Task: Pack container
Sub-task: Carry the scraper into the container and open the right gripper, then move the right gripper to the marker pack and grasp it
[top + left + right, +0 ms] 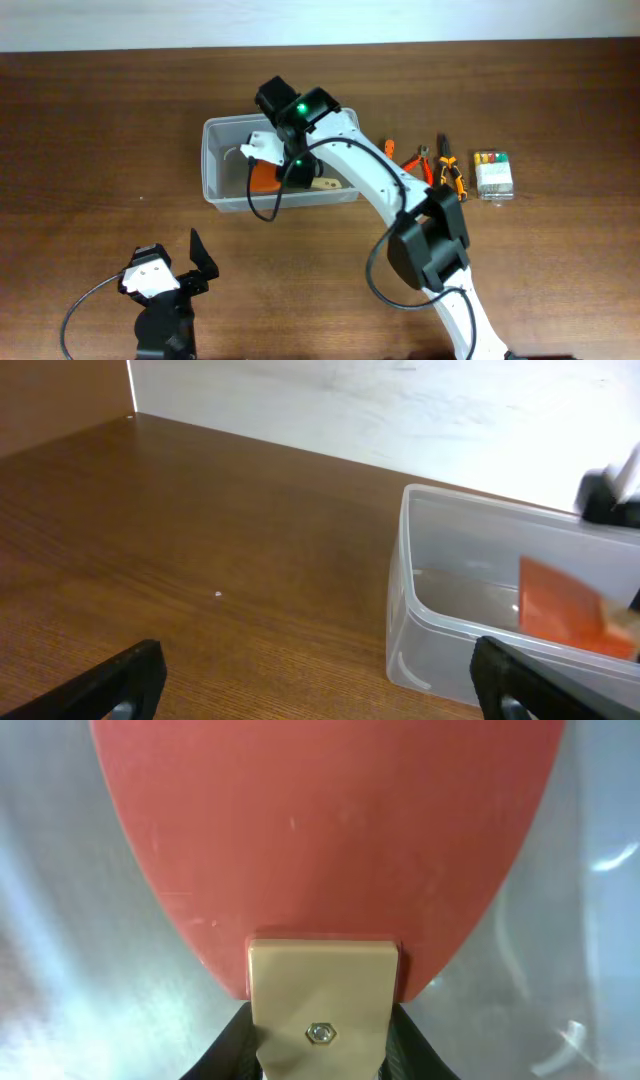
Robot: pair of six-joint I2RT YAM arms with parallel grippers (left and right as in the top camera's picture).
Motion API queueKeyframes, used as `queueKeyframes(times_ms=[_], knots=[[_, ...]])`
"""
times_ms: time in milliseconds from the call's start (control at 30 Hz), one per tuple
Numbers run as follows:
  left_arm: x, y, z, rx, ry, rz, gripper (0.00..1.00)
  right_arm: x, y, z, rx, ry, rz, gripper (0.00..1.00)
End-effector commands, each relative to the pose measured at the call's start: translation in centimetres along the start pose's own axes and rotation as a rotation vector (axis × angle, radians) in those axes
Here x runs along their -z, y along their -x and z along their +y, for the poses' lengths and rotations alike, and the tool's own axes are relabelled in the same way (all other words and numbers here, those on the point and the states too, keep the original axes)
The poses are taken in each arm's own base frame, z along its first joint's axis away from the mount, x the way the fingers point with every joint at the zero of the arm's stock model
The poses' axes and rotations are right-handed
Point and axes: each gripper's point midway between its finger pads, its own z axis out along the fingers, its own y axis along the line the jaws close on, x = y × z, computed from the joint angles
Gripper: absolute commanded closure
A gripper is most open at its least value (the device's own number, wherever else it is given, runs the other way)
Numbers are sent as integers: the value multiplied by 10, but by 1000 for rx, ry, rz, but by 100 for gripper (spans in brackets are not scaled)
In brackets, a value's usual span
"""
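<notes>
Container (214, 162) around orange spatula (330, 840) clenched in right tool (322, 1052); left tool (315, 695) spread wide.

The container (207, 165) is walling in the right gripper (288, 172), spatula (330, 830) blocking ahead; open table (200, 560) is lying before the left gripper (178, 265).

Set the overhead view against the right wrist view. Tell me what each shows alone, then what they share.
Only overhead: the open left hand, well clear of the container, plus pliers and a battery pack lying to the container's right. Only right wrist: a hex bolt set in the beige handle, and the right hand shut on that handle. Both: the orange spatula inside the clear container.
</notes>
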Motion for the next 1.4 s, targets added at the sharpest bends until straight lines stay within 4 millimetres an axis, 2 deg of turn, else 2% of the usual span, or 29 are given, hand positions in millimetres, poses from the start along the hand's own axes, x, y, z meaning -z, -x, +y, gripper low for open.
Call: queueKeyframes(times_ms=[0, 33, 67, 133, 167, 200, 233, 300, 333, 433, 533, 600, 633, 667, 700, 733, 767, 833, 867, 933, 1067, 1100, 1133, 1300, 1367], knots=[[0, -1, 0, -10, 0, 0, 1, 8, 5, -5, 30, -26, -23, 92], [0, -1, 0, -10, 0, 0, 1, 11, 6, -6, 32, -32, -29, 84], [0, -1, 0, -10, 0, 0, 1, 17, 8, -7, 8, -44, -38, 68], [0, -1, 0, -10, 0, 0, 1, 37, 11, -11, -63, -81, -59, 66], [0, -1, 0, -10, 0, 0, 1, 60, 12, -16, -85, -132, -78, 60], [0, -1, 0, -10, 0, 0, 1, 80, 11, -22, -115, -192, -87, 20], [0, -1, 0, -10, 0, 0, 1, 105, 8, -32, -146, -272, -102, 1], [0, -1, 0, -10, 0, 0, 1, 142, 4, -40, -174, -357, -138, 1], [0, -1, 0, -10, 0, 0, 1, 172, -3, -43, -191, -398, -182, 1], [0, -1, 0, -10, 0, 0, 1, 222, -28, -55, -300, -464, -256, 1], [0, -1, 0, -10, 0, 0, 1, 250, -74, -75, -414, -515, -248, 1], [0, -1, 0, -10, 0, 0, 1, 268, -135, -112, -688, -541, -281, 1], [0, -1, 0, -10, 0, 0, 1, 270, -151, -120, -757, -532, -298, 1], [0, -1, 0, -10, 0, 0, 1, 268, -186, -137, -910, -479, -340, 1], [0, -1, 0, -9, 0, -1, 1, 265, -210, -149, -1007, -433, -373, 1], [0, -1, 0, -10, 0, 0, 1, 261, -226, -155, -1061, -401, -390, 1], [0, -1, 0, -10, 0, 0, 1, 246, -262, -167, -1182, -338, -400, 1], [0, -1, 0, -10, 0, 0, 1, 226, -299, -175, -1317, -297, -366, 1], [0, -1, 0, -10, 0, 0, 1, 208, -322, -176, -1394, -263, -327, 1], [0, -1, 0, -10, 0, 0, 1, 173, -354, -171, -1509, -186, -248, 1], [0, -1, 0, -10, 0, 0, 1, 104, -387, -153, -1613, -60, -80, 1], [0, -1, 0, -9, 0, -1, 1, 97, -391, -151, -1617, -59, -53, 1], [0, -1, 0, -10, 0, 0, 1, 80, -400, -147, -1623, -65, 3, 1], [0, -1, 0, -10, 0, 0, 1, 31, -410, -135, -1550, -33, 68, 0], [0, -1, 0, -10, 0, 0, 1, 22, -412, -133, -1550, -33, 69, 1]])
